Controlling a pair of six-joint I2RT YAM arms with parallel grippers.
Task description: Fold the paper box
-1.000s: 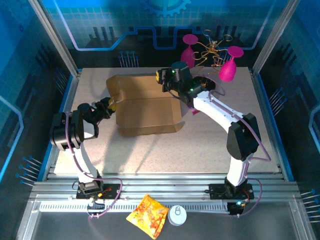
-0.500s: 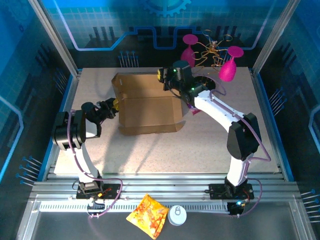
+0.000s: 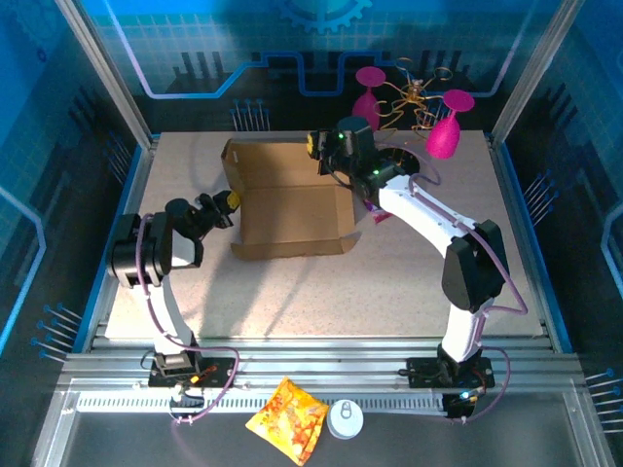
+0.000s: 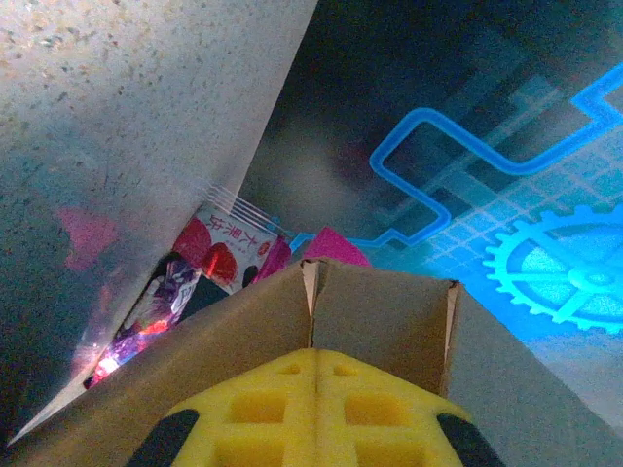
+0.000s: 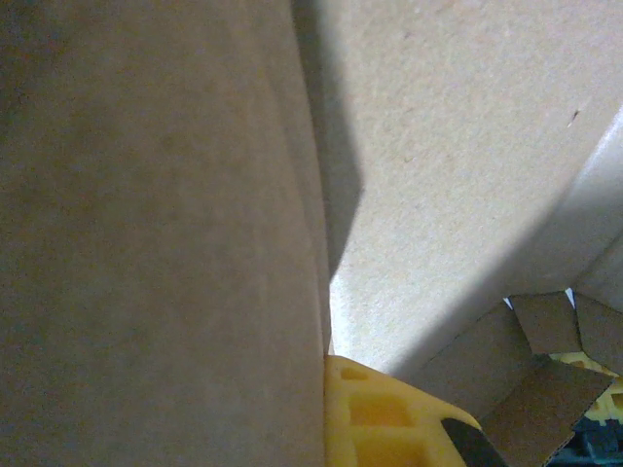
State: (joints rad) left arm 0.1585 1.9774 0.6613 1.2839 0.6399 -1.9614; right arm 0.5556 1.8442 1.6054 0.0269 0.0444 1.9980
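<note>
The paper box [image 3: 292, 209] lies open on the desk [image 3: 409, 282] between both grippers. The left gripper [image 3: 231, 200] is shut, empty, against its left wall, and the wrist view adds a red packet [image 4: 226, 251] beyond that wall. The right gripper [image 3: 314, 151] pinches the far wall, with one pad [image 5: 375, 413] showing beside the card.

The paper box [image 3: 292, 209] is plain, unprinted brown; the table [image 3: 389, 282] is beige with fine dark speckles. The left hand [image 3: 227, 200] has yellow, square-gridded pads [image 4: 263, 409] (black at their sides). The goblets [image 3: 443, 131] are magenta, and the backdrop [image 3: 195, 39] is blue with cyan lines. A packet [image 4: 219, 248] looks red and white, possibly with purple.
</note>
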